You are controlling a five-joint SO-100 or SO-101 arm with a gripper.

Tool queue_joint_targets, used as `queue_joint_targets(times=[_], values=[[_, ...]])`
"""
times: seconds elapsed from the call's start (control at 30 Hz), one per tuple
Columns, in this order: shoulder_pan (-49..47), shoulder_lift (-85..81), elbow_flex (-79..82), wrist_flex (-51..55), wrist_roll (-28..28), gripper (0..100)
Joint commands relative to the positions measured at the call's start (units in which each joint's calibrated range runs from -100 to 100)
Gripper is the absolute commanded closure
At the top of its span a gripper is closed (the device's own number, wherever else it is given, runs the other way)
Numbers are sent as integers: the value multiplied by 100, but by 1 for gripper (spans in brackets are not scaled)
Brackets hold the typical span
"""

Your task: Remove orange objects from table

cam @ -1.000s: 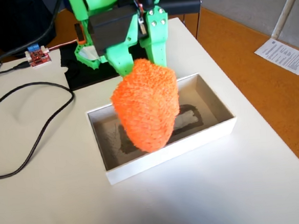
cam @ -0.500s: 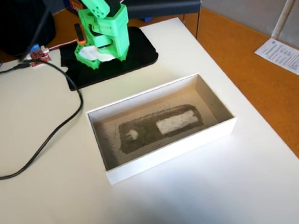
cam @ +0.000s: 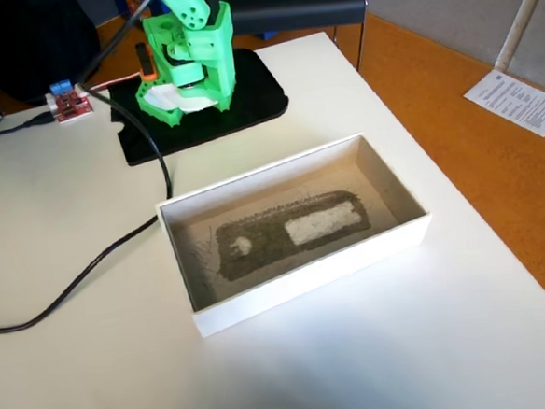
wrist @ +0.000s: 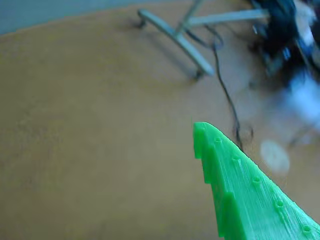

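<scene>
From the fixed view I take the white box (cam: 298, 233) as my landmark. It sits on the cream table (cam: 69, 368), open side up, with a grey-brown lining and a pale patch inside. Behind the box I see the green arm base (cam: 188, 65) on a black plate (cam: 247, 103); the upper arm runs out of the top edge. To the left of that base lies a small red board (cam: 67, 105), and a black cable (cam: 99, 259) trails from the base area past the box's left side. To the right of the box, beyond the table edge, is orange floor (cam: 475, 162) with a sheet of paper (cam: 523, 101) on it.

I find no orange bundle on the table or in the box in either view.

In the wrist view only one green toothed finger (wrist: 240, 195) shows, over blurred orange floor (wrist: 90, 125) with a chair leg (wrist: 177, 40) and cord (wrist: 227, 95). I cannot tell whether the jaws are apart or together.
</scene>
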Motion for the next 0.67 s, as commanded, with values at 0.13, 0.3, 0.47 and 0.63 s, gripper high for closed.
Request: queue_joint_targets(times=[0.13,0.3,0.47,0.63], values=[[4581,-3701,4285,1195,-1065,37],[5682,-5934,5477,3619,-1529,38],[5771,-6303,5516,5905,-1656,38],[5919,-6303,5526,6772,-2247,38]])
